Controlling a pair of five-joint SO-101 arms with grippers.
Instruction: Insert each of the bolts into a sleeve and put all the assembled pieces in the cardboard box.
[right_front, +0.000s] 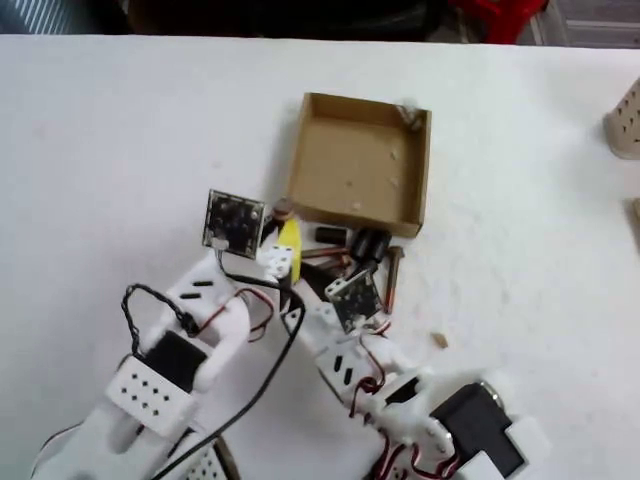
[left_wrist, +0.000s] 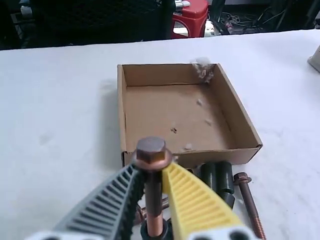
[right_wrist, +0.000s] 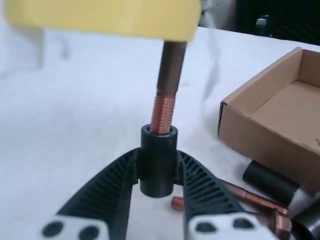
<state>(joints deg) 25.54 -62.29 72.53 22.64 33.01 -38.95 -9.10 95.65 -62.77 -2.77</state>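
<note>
My left gripper (left_wrist: 150, 169) is shut on a copper bolt (left_wrist: 151, 152), gripping it just under the hex head between the grey and yellow fingers (left_wrist: 192, 200). The bolt hangs upright in front of the cardboard box (left_wrist: 170, 110). My right gripper (right_wrist: 157, 162) is shut on a black sleeve (right_wrist: 158, 165) held upright above the table. The bolt's threaded tip (right_wrist: 162, 115) sits in the sleeve's mouth. From above, the left gripper (right_front: 286, 238) and the bolt head (right_front: 283, 210) lie just off the box's near left corner (right_front: 300, 205).
Loose black sleeves (left_wrist: 216, 176) and a spare bolt (left_wrist: 247, 200) lie against the box's near wall, beside both grippers. The box (right_front: 355, 160) holds only a few crumbs. A pale perforated object (right_front: 625, 120) stands at the table's right edge.
</note>
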